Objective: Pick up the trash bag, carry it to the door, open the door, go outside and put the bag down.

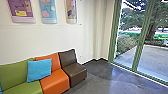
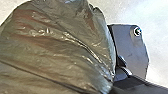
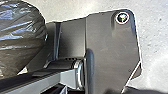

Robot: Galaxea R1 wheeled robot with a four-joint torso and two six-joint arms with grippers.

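Note:
The dark, shiny trash bag looms large in the left wrist view, its folds drawing together close beside the robot's plate. In the right wrist view, part of the bag bulges out beside the robot's plate and jointed bar. What grips the bag cannot be made out. Tall glass panels in green frames stand at the right of the head view; which part of them is a door, I cannot tell.
Green, orange and brown seats line the wall at the left, with a blue cushion on them. Dark floor runs up to the glass. Beyond it are paving and a tree.

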